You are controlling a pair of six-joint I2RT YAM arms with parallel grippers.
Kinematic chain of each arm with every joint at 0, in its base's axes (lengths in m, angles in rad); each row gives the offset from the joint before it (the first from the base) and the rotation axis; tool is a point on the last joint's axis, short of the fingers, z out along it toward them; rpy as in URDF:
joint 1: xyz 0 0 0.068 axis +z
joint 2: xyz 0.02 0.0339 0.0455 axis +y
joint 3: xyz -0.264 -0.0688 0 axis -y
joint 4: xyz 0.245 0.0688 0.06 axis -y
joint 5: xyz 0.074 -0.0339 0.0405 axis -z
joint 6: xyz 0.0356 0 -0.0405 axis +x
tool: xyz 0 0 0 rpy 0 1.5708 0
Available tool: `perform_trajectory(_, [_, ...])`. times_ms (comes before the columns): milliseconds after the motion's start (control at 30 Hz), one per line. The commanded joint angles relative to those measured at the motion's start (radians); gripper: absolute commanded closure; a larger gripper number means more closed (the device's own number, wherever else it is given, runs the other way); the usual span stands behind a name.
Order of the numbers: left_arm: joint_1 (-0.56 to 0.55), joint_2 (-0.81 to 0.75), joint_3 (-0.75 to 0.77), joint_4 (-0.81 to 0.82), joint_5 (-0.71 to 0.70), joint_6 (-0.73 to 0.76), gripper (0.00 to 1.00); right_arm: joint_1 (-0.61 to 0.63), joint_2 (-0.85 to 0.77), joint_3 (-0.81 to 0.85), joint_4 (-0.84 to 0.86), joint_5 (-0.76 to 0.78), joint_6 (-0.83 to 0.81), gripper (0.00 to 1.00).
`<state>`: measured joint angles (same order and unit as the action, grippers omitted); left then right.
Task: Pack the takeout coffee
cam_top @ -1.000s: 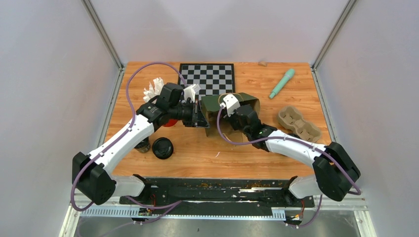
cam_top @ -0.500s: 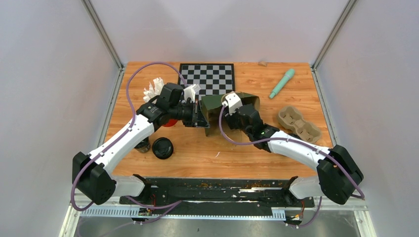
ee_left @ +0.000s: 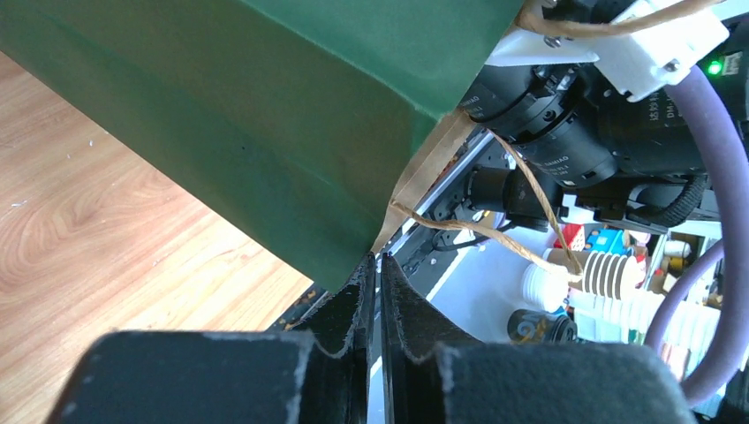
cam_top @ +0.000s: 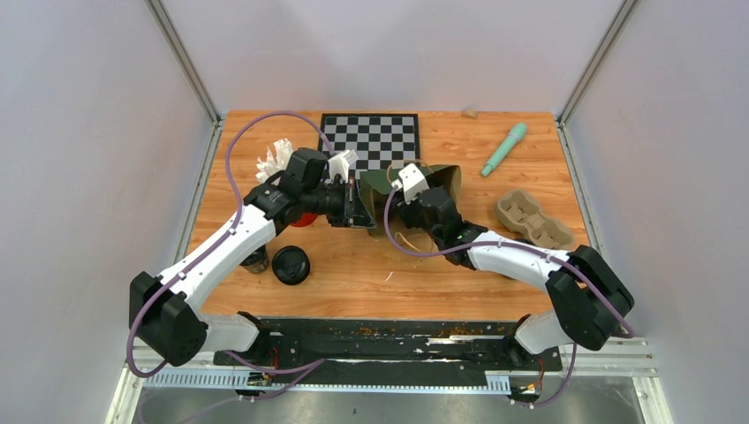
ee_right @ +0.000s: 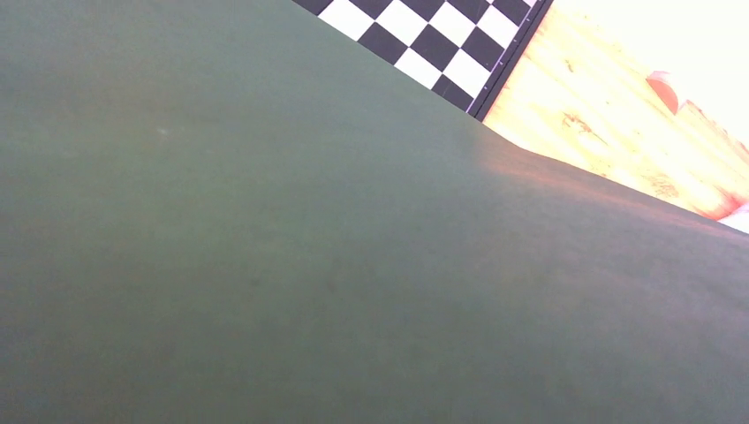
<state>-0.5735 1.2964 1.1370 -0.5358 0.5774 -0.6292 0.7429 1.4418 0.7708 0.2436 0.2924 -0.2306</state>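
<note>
Clamping the paper bag (cam_top: 378,183) on a wooden table (cam_top: 459,283)

Our left gripper (ee_left: 375,269) is pinched together on the green bag's edge. We cannot tell whether the right gripper (cam_top: 402,199), at the bag's mouth, is apart or together. The coffee cups (cam_top: 291,264) stand left of the bag, well apart from it. Pale walls enclose the table. Since a second ago, the right arm has shifted only slightly beside the bag.

A robotics lab test cell is on show here: a wood-grain counter (cam_top: 353,274) is boxed in by plain pale grey wall panels (cam_top: 88,132), joined at bare metal corner posts (cam_top: 183,57). Two white-and-black robot arms (cam_top: 221,256) are seen bolted to a black rail (cam_top: 389,340) at the near edge, with purple cables (cam_top: 230,163) looped over them. Unrelated props are scattered about: a black-and-white checkerboard (cam_top: 371,140), a teal wand-shaped tool (cam_top: 503,148), a moulded cardboard cup carrier (cam_top: 533,221).
</note>
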Motion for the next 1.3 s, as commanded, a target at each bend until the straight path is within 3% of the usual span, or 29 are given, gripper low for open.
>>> perform_trajectory(0, [-0.003, 0.005, 0.009, 0.037, 0.026, -0.016, 0.88, -0.002, 0.032, -0.011, 0.042, 0.056, -0.018, 0.46])
perform_trajectory(233, [-0.003, 0.017, 0.015, 0.040, 0.024, -0.021, 0.88, -0.003, 0.036, -0.004, 0.043, 0.068, -0.050, 0.74])
perform_trajectory(600, [-0.002, 0.017, 0.020, 0.036, 0.006, -0.014, 0.88, -0.002, -0.041, 0.046, -0.032, -0.052, -0.037, 0.97])
perform_trajectory(900, [-0.002, 0.017, 0.037, -0.001, -0.017, 0.014, 0.88, -0.002, -0.142, 0.038, -0.089, -0.160, 0.012, 1.00])
perform_trajectory(1267, [-0.003, 0.030, 0.103, -0.089, -0.090, 0.023, 0.90, -0.004, -0.258, 0.222, -0.444, -0.362, 0.152, 0.98])
